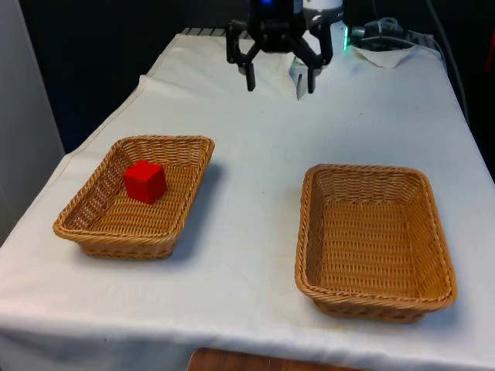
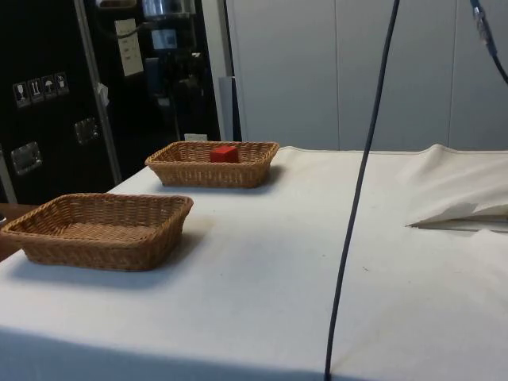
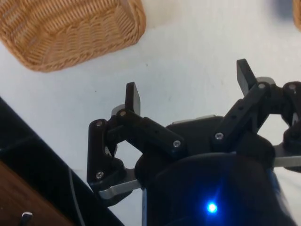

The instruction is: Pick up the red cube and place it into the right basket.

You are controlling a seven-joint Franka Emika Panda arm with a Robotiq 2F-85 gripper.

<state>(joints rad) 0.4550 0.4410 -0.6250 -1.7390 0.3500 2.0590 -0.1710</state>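
Note:
The red cube (image 1: 145, 182) lies inside the wicker basket on the front view's left (image 1: 197, 166); from the side I see the cube (image 2: 224, 153) in the farther basket (image 2: 213, 173). A second wicker basket (image 1: 309, 232) stands empty on the front view's right, and is the nearer basket (image 2: 103, 246) in the side view. My black gripper (image 1: 280, 80) hangs open above the far end of the table, well away from both baskets, with nothing between its fingers. In the wrist view the gripper (image 3: 190, 89) is spread wide over white cloth, with a basket's corner (image 3: 70, 33) beyond it.
A dark cable (image 2: 357, 198) hangs down across the side view. The white cloth is rumpled into folds (image 2: 460, 210) at the far end of the table near the robot's base. A wooden edge (image 1: 232, 361) shows at the table's near side.

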